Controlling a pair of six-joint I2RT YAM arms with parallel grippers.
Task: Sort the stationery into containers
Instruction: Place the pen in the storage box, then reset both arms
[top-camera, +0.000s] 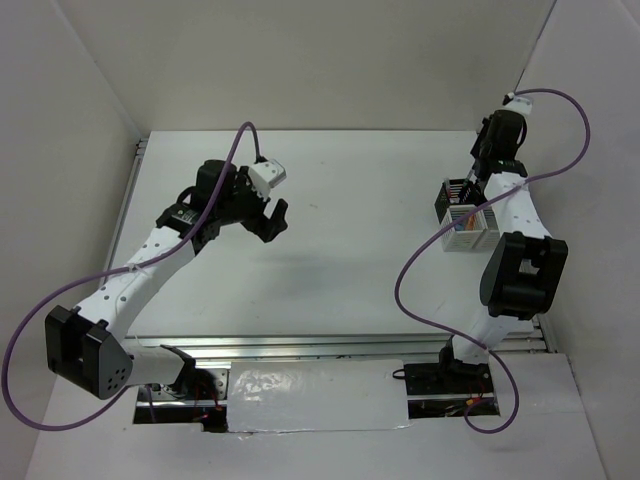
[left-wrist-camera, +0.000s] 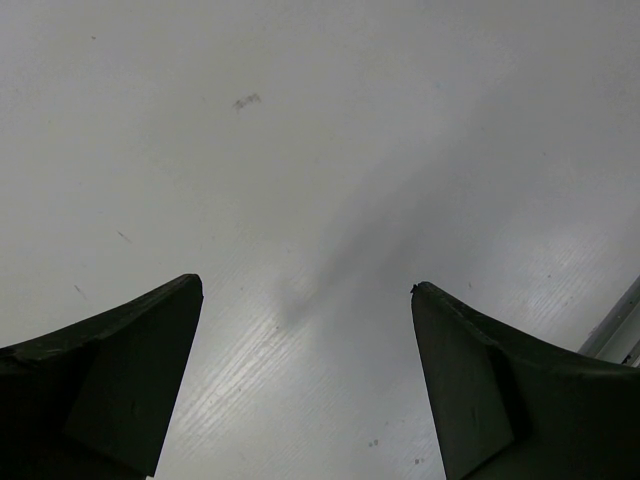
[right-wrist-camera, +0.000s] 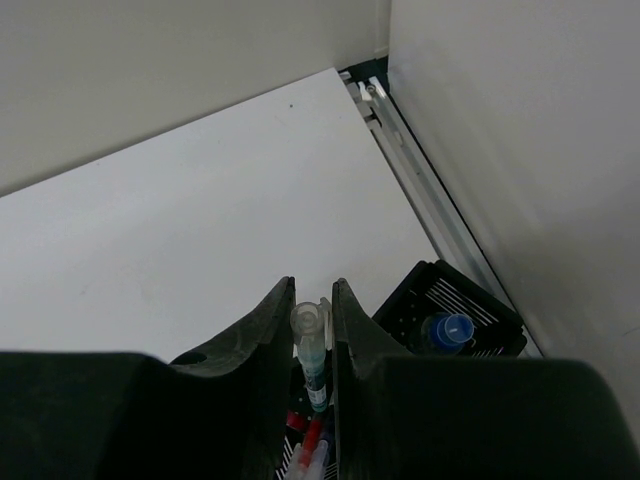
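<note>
Hanging over the containers (top-camera: 462, 215), the right gripper (right-wrist-camera: 312, 288) clenches a pale green tube (right-wrist-camera: 311, 350) upright, likely so it slides in beside the red pens (right-wrist-camera: 312, 435) below (the blue-capped bottle (right-wrist-camera: 449, 329) sits in the black bin (right-wrist-camera: 400, 310) alongside). The left gripper (left-wrist-camera: 305, 285), jaws spread and empty, hovers over the table (left-wrist-camera: 300, 120), well apart.

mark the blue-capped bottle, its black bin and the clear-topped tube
blue-capped bottle (right-wrist-camera: 447, 330): right wrist view, its cap
black bin (right-wrist-camera: 405, 306): right wrist view, left mesh wall
clear-topped tube (right-wrist-camera: 308, 321): right wrist view, clear top
</note>
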